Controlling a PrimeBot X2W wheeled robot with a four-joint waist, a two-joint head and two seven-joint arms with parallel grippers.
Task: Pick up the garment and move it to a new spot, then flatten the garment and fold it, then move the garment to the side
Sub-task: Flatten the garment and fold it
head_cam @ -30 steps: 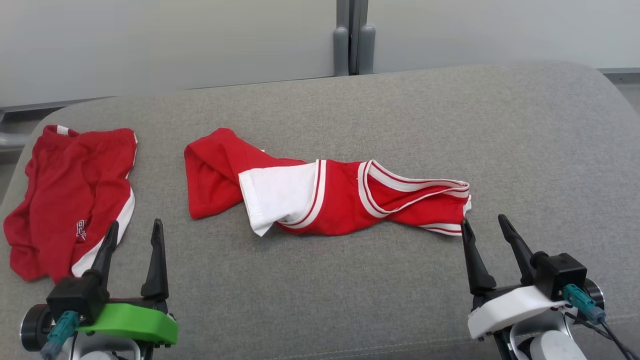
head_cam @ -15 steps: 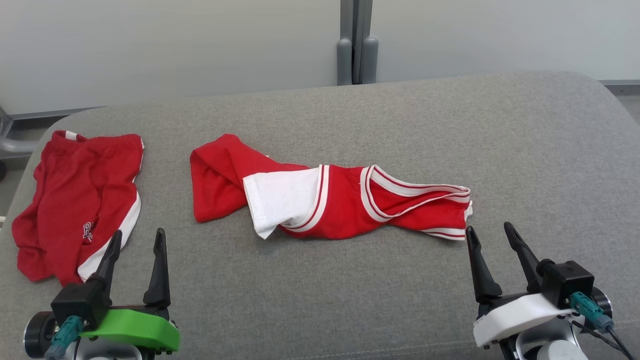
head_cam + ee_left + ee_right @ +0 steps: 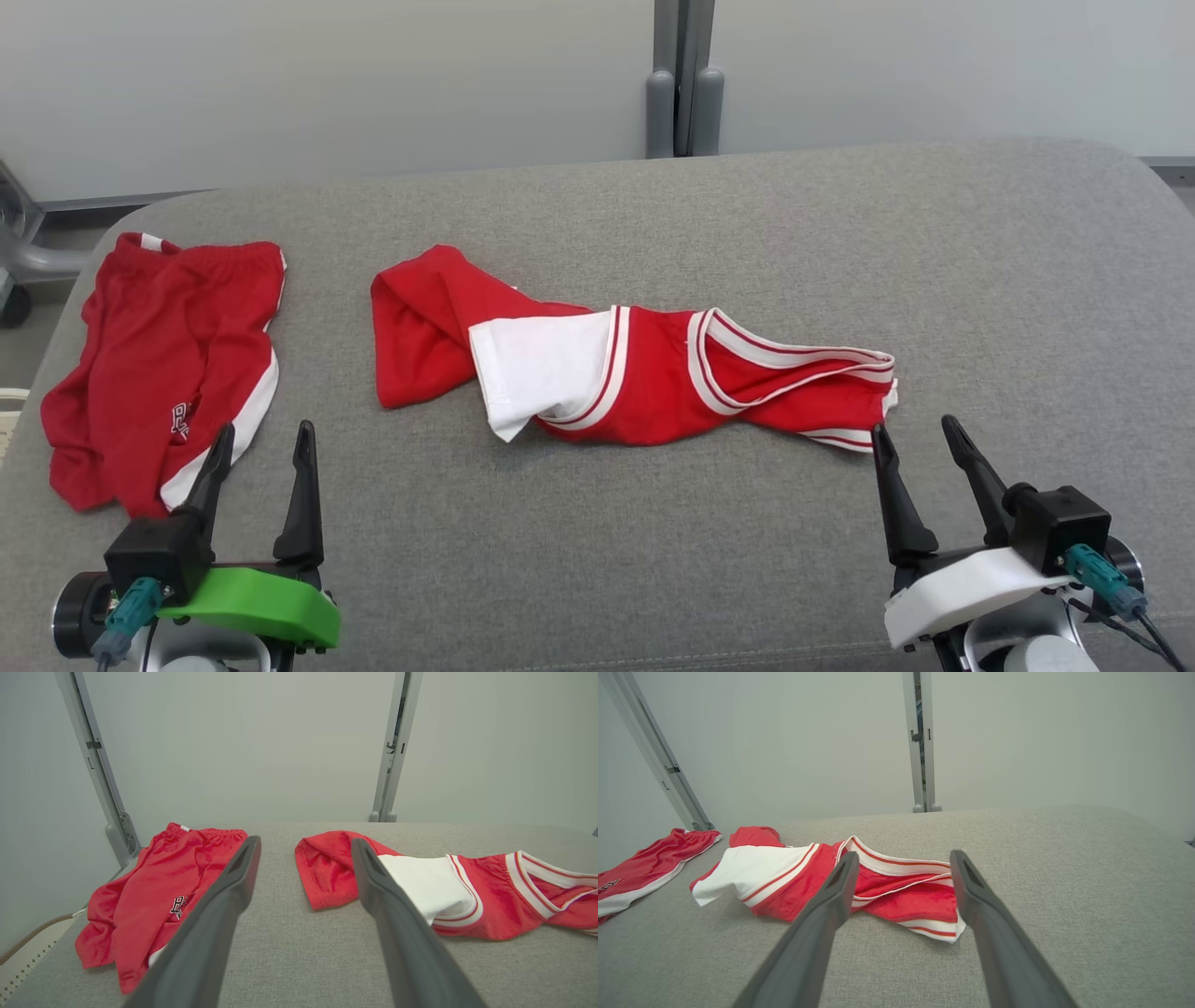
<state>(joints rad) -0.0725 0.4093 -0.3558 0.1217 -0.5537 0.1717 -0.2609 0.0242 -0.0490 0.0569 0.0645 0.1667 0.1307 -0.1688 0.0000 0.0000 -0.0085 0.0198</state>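
Observation:
The garment (image 3: 644, 378) is a red jersey with white trim, lying twisted and crumpled across the middle of the grey cushion (image 3: 597, 560). It also appears ahead of the fingers in the left wrist view (image 3: 472, 891) and the right wrist view (image 3: 808, 877). My left gripper (image 3: 266, 427) (image 3: 306, 841) stands open at the near left, holding nothing. My right gripper (image 3: 913, 425) (image 3: 904, 855) stands open at the near right. Its left fingertip is just short of the jersey's right end, apart from it.
Red shorts (image 3: 159, 364) with a white side stripe lie bunched at the cushion's left end, just beyond my left gripper. A pale wall with a grey post (image 3: 681, 84) stands behind the cushion. The cushion's right end is bare fabric.
The head camera has shifted, so the whole picture has slid a little right and down. The garment, the shorts and both open grippers hold their places.

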